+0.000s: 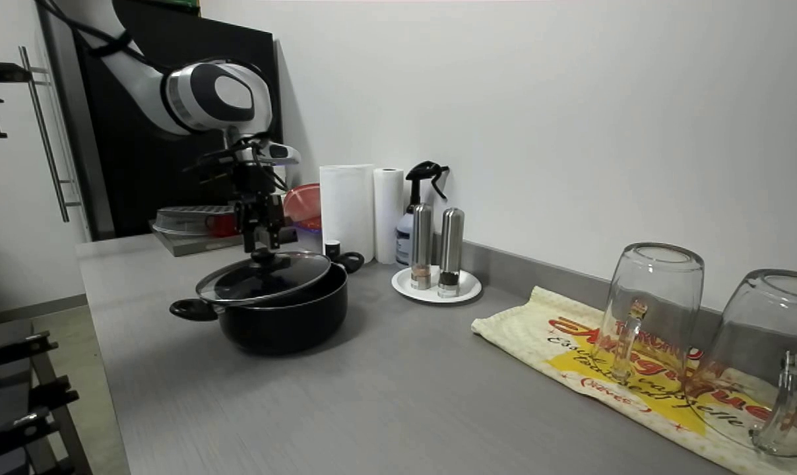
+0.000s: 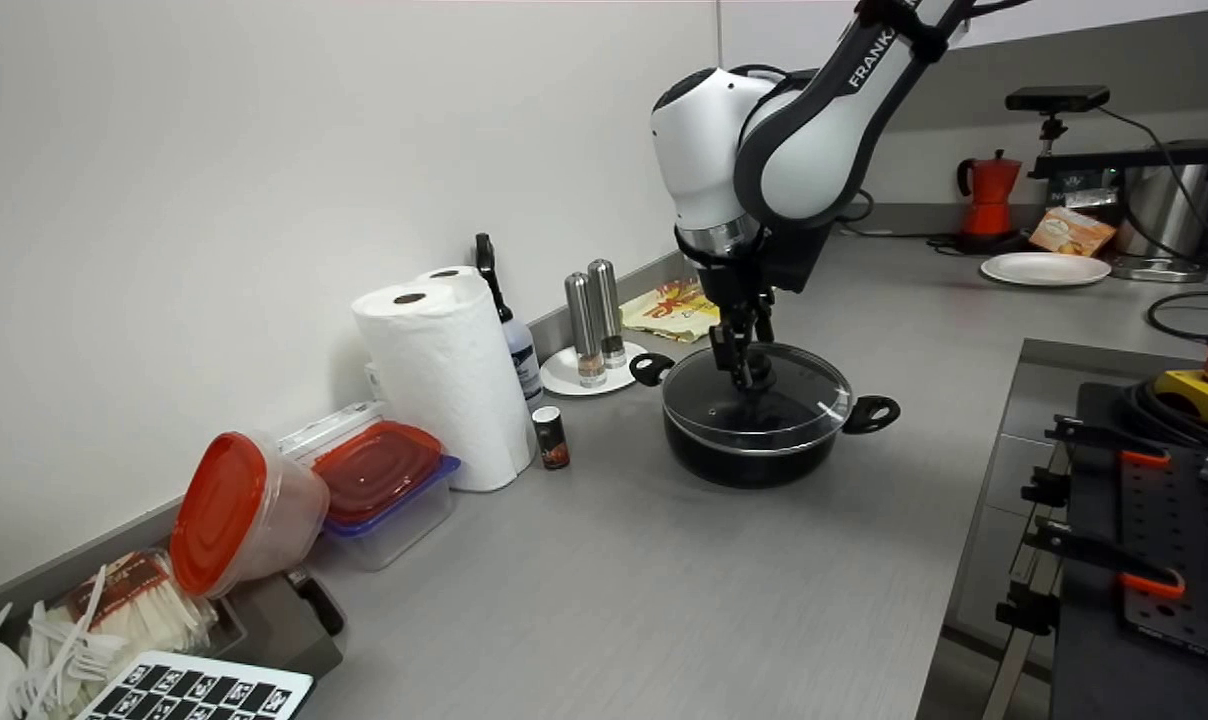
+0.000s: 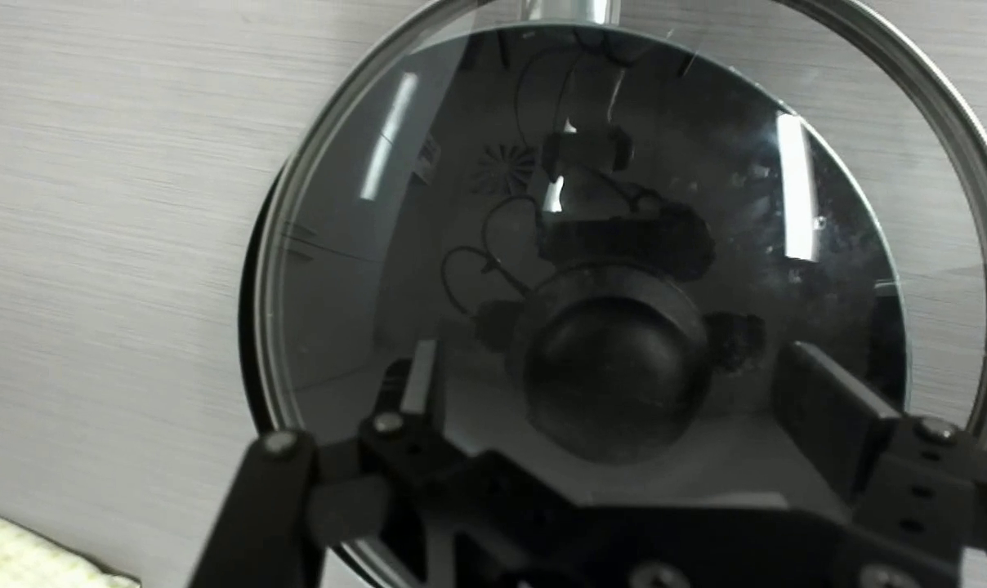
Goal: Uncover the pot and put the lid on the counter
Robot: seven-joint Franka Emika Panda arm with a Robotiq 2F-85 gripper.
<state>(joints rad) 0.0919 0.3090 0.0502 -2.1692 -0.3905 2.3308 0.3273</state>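
Plainly, the lid (image 3: 624, 220) has its knob (image 3: 616, 380) between the gripper's (image 3: 612, 347) spread fingers (image 3: 824, 416), touching neither.

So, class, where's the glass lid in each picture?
In an exterior view: glass lid left of centre, cloth lower right.
In an exterior view: glass lid right of centre, cloth to its upper left.
In the wrist view: glass lid filling most of the picture, cloth at bottom left.
Shared landmark: that cloth, in all three.

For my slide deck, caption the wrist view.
Open gripper framing the black knob of the glass lid atop the pot.
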